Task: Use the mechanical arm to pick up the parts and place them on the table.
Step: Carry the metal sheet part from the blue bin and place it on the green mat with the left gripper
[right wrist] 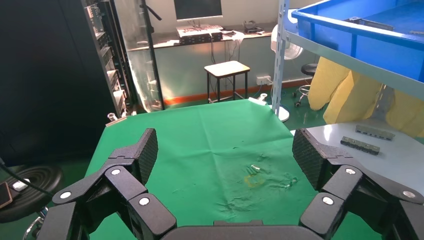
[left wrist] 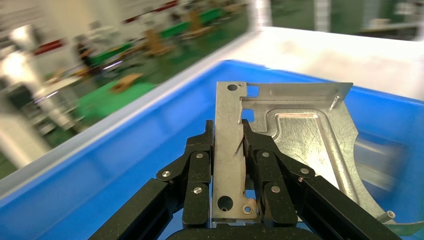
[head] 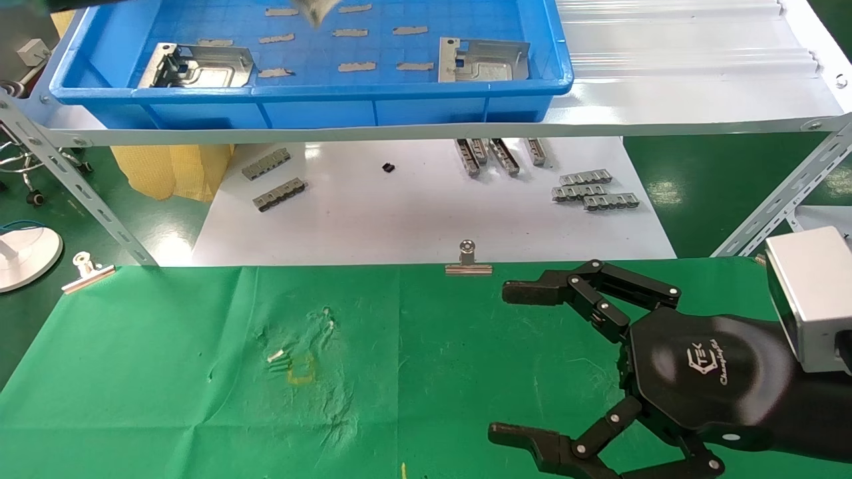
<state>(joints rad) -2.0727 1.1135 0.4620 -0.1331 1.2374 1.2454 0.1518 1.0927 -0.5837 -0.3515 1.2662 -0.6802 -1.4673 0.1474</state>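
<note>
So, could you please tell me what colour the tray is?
Blue tray, clearest in the head view.

right gripper point(head: 512, 362), lower right of head view: glossy black palm, white logo | black jointed fingers point(head: 602, 313) with silver pivot screws, textured pads | silver-white boxy wrist block point(head: 809, 293) at right edge | left gripper point(left wrist: 228, 150), centre-bottom of left wrist view: same black linked fingers, silver screws

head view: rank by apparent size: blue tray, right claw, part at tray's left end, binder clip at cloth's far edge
1. blue tray
2. right claw, inflated by nearness to the camera
3. part
4. binder clip
</note>
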